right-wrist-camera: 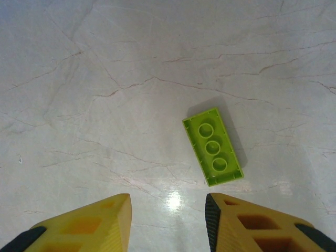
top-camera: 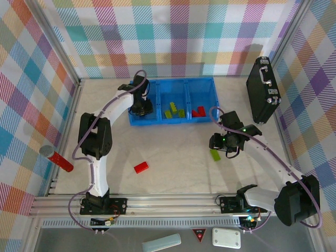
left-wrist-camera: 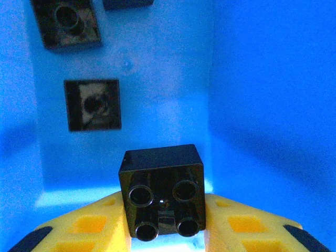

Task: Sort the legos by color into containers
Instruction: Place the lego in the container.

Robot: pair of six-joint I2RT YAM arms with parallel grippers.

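Note:
The blue tray (top-camera: 215, 100) has three compartments side by side. My left gripper (top-camera: 142, 107) reaches into the left compartment and is shut on a black lego (left-wrist-camera: 163, 184), studs toward the camera, held above the floor. More black legos (left-wrist-camera: 93, 105) lie on that floor. Green legos (top-camera: 173, 112) lie in the middle compartment and red ones (top-camera: 198, 111) in the right one. My right gripper (right-wrist-camera: 167, 210) hovers open over the table, with an upside-down green lego (right-wrist-camera: 213, 146) just ahead and to the right of its fingertips. A red lego (top-camera: 140, 167) lies on the table between the arms.
A black briefcase (top-camera: 264, 89) stands at the back right against the wall. A red and grey cylinder (top-camera: 56, 158) lies at the left edge. Checkered walls close in the table, and a metal rail (top-camera: 173, 202) runs along the near edge.

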